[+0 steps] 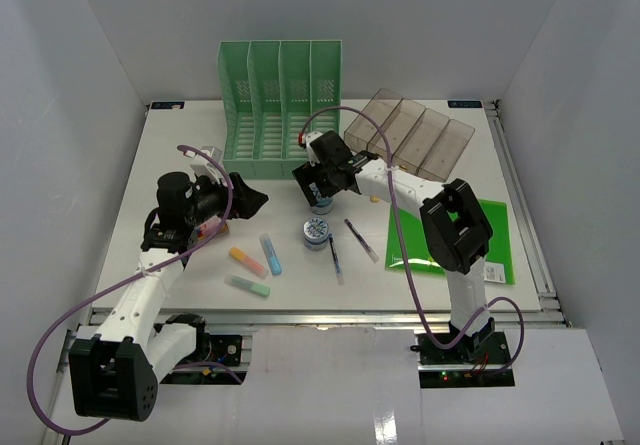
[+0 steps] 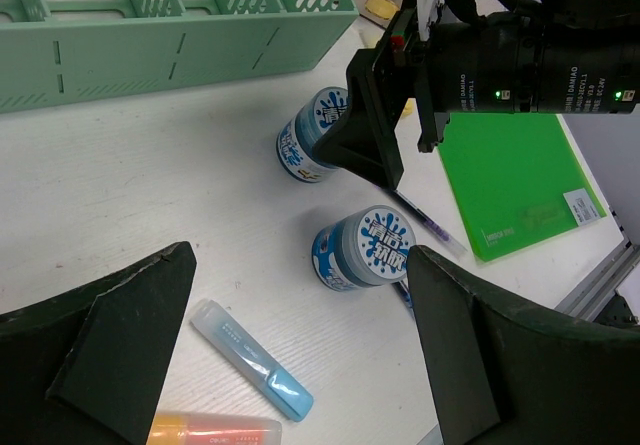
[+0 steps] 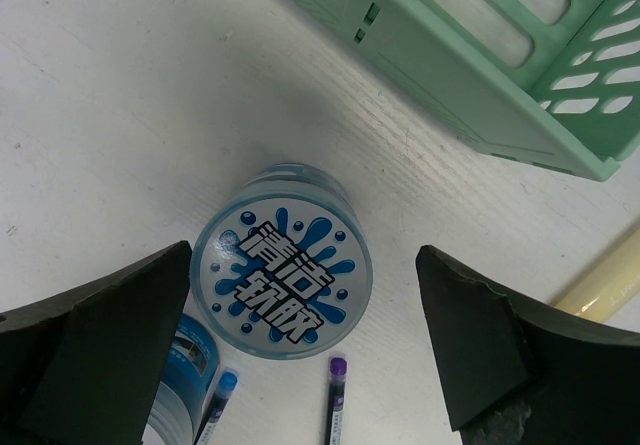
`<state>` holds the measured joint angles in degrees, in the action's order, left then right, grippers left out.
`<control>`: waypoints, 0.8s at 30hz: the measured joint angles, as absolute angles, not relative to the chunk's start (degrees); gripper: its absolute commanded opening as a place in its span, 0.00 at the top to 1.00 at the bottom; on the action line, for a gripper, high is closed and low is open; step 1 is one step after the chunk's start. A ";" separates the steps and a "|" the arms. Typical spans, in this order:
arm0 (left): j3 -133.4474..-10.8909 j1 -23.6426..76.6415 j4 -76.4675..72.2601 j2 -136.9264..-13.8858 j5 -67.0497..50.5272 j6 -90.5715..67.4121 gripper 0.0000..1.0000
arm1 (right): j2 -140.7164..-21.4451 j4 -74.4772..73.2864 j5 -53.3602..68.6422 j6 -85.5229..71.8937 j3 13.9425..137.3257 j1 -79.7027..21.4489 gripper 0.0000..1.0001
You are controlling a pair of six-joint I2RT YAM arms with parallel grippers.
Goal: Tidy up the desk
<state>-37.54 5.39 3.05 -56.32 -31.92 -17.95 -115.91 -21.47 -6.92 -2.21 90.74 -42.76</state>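
The right pincer (image 3: 302,255) hangs with its fingers spread wide and grips nothing. A jar (image 3: 282,285) stands on the desk (image 1: 170,155) under the gap between them, unclasped. A second jar (image 3: 185,375) sits back toward its wrist, partly hidden by one finger, and a blue pen (image 3: 218,395) and a purple pen (image 3: 335,405) lie there too, their tips near the first jar. The rack (image 3: 480,55) stands ahead of this pincer, off to one side. The left pincer (image 1: 256,201) is also wide open and empty, held above the desk that lies beneath both. A blue marker (image 2: 255,360) lies below its gap and an orange marker (image 2: 215,433) nearer its wrist. Both jars stand ahead of it, and the folder (image 2: 510,180) is further ahead on its right.
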 measured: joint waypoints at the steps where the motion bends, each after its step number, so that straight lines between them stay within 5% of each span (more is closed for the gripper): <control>1: -37.54 5.39 3.05 -56.33 -31.92 -17.93 0.02 | -116.04 -21.47 -6.93 -2.18 90.74 -42.76 0.05; 9: -37.56 5.39 3.05 -56.38 -31.90 -17.85 0.02 | -116.79 -21.47 -6.20 -1.89 90.74 -42.76 0.24; 13: -37.56 5.39 3.05 -56.47 -31.90 -17.82 0.02 | -116.79 -21.50 -5.76 -1.15 90.74 -42.78 0.41; 20: -37.56 5.39 3.08 -56.57 -31.89 -17.75 0.02 | -116.79 -21.50 -5.18 0.14 90.74 -42.76 0.87; 24: -37.56 5.39 3.09 -56.58 -31.88 -17.61 0.02 | -115.42 -22.16 -3.03 2.88 90.21 -42.35 0.92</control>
<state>-37.56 5.39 3.09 -56.58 -31.88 -17.61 -115.42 -22.16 -3.03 2.88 90.21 -42.35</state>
